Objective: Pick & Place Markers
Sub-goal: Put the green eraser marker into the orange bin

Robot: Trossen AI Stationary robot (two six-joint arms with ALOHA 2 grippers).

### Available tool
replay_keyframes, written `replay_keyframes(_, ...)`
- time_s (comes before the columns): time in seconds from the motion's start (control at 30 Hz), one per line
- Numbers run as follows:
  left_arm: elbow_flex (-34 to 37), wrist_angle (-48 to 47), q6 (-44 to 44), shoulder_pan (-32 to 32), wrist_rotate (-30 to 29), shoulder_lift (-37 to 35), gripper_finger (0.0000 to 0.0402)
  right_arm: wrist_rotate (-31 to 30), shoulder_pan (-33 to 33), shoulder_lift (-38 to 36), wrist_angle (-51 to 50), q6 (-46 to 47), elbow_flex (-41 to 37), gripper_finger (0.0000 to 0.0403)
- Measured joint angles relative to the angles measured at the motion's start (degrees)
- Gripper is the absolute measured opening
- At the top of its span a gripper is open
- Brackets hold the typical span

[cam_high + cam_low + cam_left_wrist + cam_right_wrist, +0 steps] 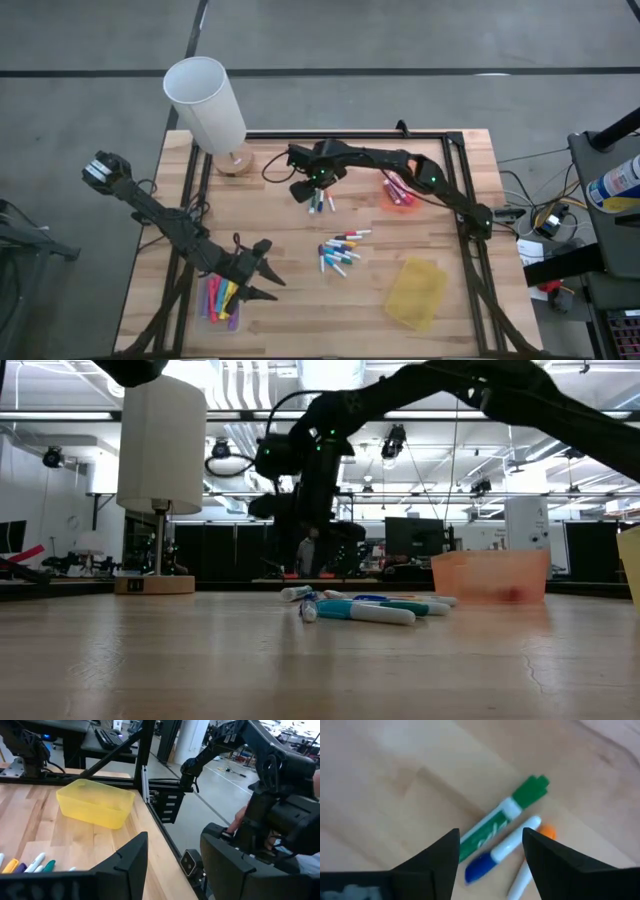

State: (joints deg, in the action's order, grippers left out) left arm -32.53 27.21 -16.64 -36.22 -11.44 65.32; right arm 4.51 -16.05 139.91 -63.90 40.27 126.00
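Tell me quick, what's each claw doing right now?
Left gripper: open, empty, near the table's front edge.
Right gripper: open, empty, over the green marker and the blue marker.

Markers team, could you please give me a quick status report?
Right gripper open above green marker, nothing held. Left gripper open, waiting near filled bin. Nothing in the way.

Wooden table (300, 250) (pale planks) bears markers (338, 252), lamp (232, 160), bins (417, 292).

The right gripper's (490, 851) two dark fingers stand apart above pale wooden tabletop (395, 775). Between them lie a green-capped white plastic marker (507, 817), a blue-capped one (500, 851) and an orange-tipped one (532, 857).
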Motion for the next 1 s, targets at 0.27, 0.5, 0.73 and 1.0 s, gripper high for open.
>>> replay_keyframes(0.27,0.0,-0.27,-0.05,-0.12,0.0,0.0,0.0174,-2.9,-1.29,1.63,0.2,0.98,1.01,0.0199)
replay_keyframes(0.5,0.0,-0.27,-0.05,-0.14,0.0,0.0,0.0174,-3.17,-1.47,1.8,1.94,1.02,0.21,0.0189)
replay_keyframes(0.73,0.0,-0.29,-0.11,-0.16,0.02,0.0,0.0174,-2.79,-1.53,1.8,2.16,1.36,-0.94,0.0177)
replay_keyframes(1.0,0.0,-0.31,-0.83,-0.15,0.02,0.0,0.0174,-0.01,-0.99,1.57,3.9,0.91,-4.66,0.0148)
